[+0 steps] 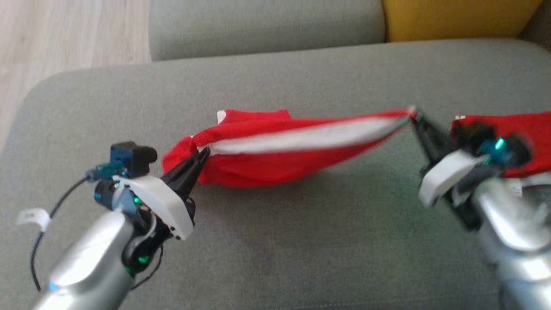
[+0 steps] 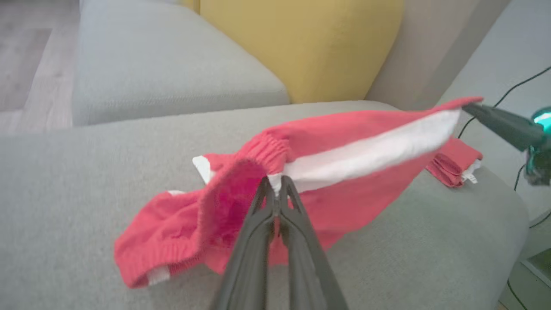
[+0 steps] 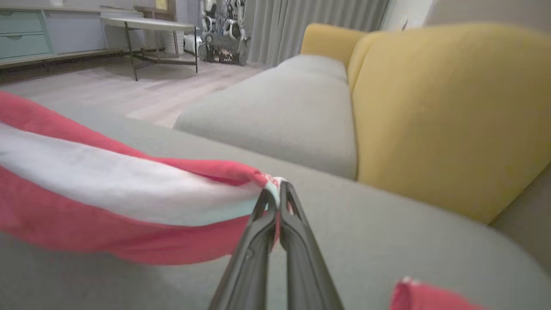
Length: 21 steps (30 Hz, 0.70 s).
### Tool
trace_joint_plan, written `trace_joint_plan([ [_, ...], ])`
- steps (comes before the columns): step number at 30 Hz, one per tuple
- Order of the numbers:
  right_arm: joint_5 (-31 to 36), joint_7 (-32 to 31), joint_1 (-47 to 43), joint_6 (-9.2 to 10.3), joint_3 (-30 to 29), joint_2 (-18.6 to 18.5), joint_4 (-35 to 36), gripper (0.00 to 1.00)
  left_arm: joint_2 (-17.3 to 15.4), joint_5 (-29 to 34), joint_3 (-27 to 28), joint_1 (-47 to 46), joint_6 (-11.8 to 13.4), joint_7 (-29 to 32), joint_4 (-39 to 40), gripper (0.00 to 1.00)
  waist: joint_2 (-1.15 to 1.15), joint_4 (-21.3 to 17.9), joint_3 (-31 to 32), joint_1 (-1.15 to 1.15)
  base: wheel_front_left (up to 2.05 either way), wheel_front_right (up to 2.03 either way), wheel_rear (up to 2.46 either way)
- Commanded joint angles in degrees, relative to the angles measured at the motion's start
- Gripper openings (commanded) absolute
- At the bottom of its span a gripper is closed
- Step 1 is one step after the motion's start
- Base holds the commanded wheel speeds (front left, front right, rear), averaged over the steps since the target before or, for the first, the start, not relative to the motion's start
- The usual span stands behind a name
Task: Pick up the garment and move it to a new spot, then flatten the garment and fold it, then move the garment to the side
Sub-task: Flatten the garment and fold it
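**Garment held at both ends over grey cushion**

The red garment, which has a white band, hangs stretched between the two grippers over the middle of the grey seat cushion. The left gripper is clamped tight on the gathered elastic edge at the garment's left end. Loose cloth beyond it sags onto the cushion. The right gripper is pinched closed on the opposite corner, drawing the white band taut. Whether the drooping middle touches the cushion cannot be confirmed. A second red cloth item lies on the cushion behind the right arm.
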<state>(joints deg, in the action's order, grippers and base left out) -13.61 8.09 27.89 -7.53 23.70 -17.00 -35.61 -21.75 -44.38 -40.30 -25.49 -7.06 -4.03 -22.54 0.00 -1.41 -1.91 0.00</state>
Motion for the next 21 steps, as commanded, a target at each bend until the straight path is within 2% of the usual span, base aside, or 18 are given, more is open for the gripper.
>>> trace_joint_plan([
  [1, -0.7, -1.0, 3.2, 0.04, 1.0, -2.2, 3.8, 0.00, -3.2, 0.3, 2.4, -2.5, 0.2, 0.8, 4.0, 0.00, 0.00, -0.5, 1.8, 0.00, 0.00, 0.00, 0.00],
  [5, -3.5, -6.4, 6.5, 0.04, 2.1, -8.6, 12.1, 0.00, -6.9, 0.7, 2.8, -4.2, 1.3, 5.5, 13.6, 0.00, 0.00, -1.0, 3.8, 0.00, 0.00, 0.00, 0.00],
  [9, -6.4, -14.0, 8.4, 0.04, 3.8, -13.6, 19.5, 0.00, -9.0, -0.8, 4.8, -5.8, 3.3, 9.0, 22.0, 0.00, 0.00, -1.7, 5.4, 0.00, 0.00, 0.00, 0.00],
  [15, -13.6, -27.5, 8.0, 0.04, 3.1, -18.8, 29.3, 0.00, -11.3, -1.2, 6.6, -6.6, 6.9, 12.6, 31.2, 0.00, 0.00, -2.7, 7.3, 0.00, 0.00, 0.00, 0.00],
  [21, -18.3, -39.5, 4.0, 0.04, -1.7, -22.4, 38.8, 0.00, -13.5, -2.8, 8.3, -3.5, 11.9, 16.1, 37.9, 0.00, 0.00, -3.5, 8.1, 0.00, 0.00, 0.00, 0.00],
])
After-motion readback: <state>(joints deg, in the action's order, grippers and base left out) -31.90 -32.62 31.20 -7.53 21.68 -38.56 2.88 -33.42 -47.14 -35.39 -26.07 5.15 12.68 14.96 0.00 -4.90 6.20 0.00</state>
